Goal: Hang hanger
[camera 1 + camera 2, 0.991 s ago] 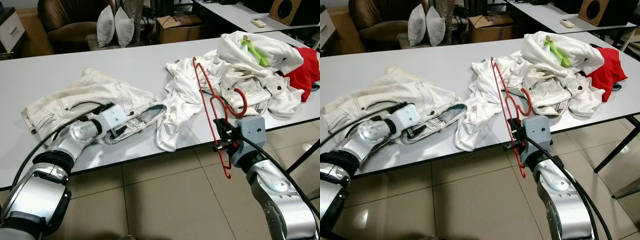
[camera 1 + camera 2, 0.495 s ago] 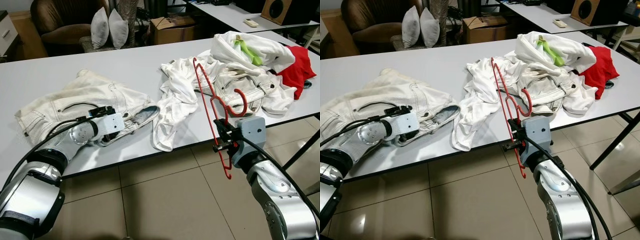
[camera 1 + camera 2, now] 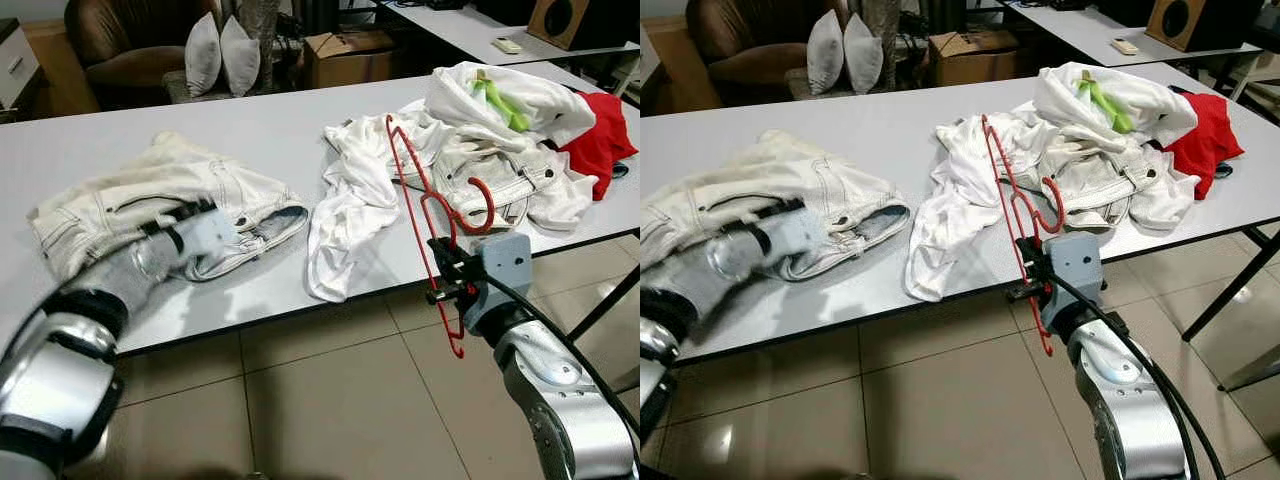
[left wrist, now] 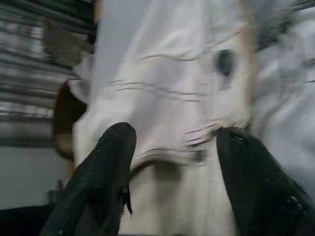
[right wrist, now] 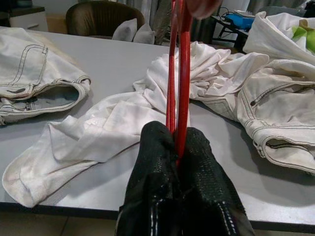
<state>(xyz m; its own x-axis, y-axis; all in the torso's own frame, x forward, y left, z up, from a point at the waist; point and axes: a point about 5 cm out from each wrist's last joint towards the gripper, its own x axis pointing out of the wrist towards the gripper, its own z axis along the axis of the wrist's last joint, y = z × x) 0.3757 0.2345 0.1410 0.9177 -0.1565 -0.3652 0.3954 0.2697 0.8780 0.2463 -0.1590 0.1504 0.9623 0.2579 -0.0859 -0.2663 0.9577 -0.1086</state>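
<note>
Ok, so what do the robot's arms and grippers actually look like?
Both arms are shiny silver with rounded segments, dark joint bands and a black cable running along each. The right gripper has a pale blue-grey boxy housing. The left gripper has two long, rounded black fingers with a textured surface.

Grey table [image 3: 250,130]: pale jeans [image 3: 150,195], white clothes heap [image 3: 470,140], red garment [image 3: 600,140].

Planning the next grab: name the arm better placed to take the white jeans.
Left. Its open tool is right at the jeans. The right tool is shut on the hanger.
</note>
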